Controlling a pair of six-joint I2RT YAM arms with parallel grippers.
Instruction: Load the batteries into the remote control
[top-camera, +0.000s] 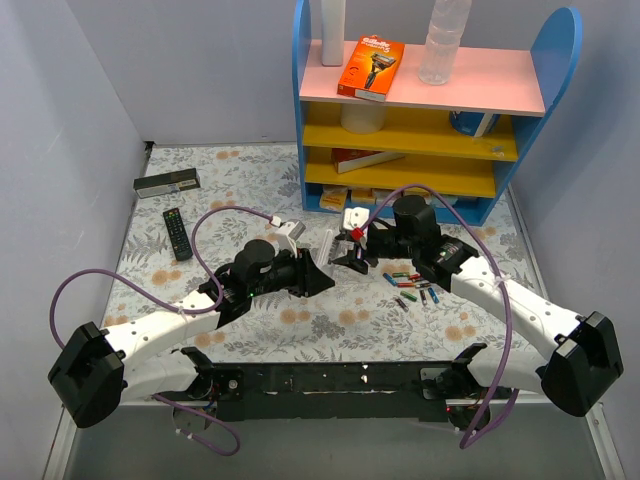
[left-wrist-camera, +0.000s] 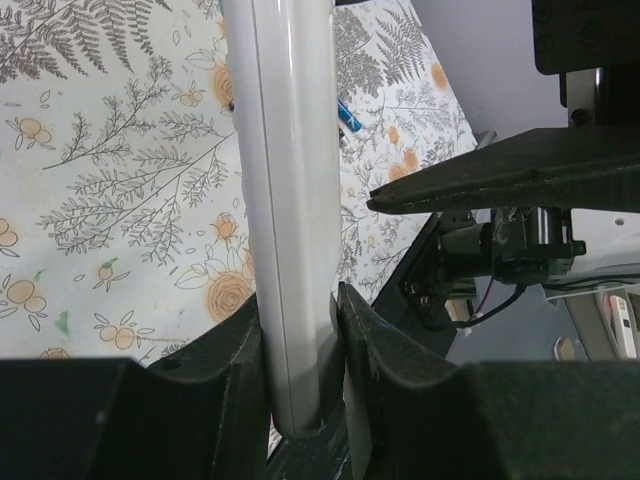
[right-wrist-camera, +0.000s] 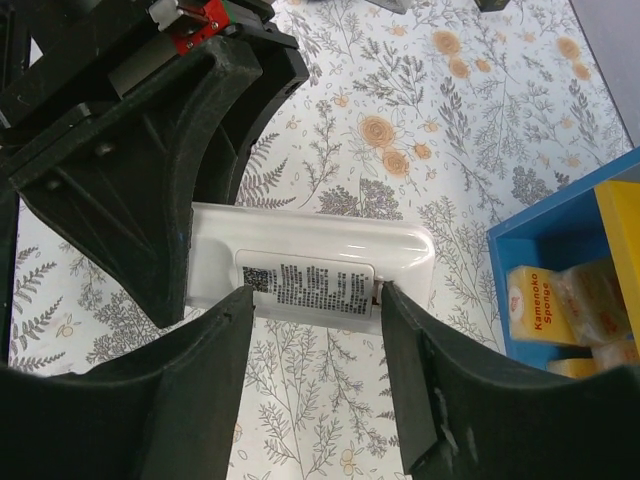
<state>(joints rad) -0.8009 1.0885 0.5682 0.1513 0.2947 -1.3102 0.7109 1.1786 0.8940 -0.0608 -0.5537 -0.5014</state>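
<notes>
remote control (right-wrist-camera: 310, 262): white, clamped at one end by closed left gripper (left-wrist-camera: 300, 308). right gripper (right-wrist-camera: 316, 298): fingers spread, tips at its labelled back. batteries (top-camera: 410, 288): loose on floral table (top-camera: 300, 335), beside right arm.

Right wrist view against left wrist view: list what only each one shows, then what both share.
Only right wrist: the printed label on the remote control and the sponge packs in the blue shelf. Only left wrist: the remote control's narrow edge and a blue battery lying beyond it. Both: the white remote control held in the left gripper, over the floral cloth.
</notes>
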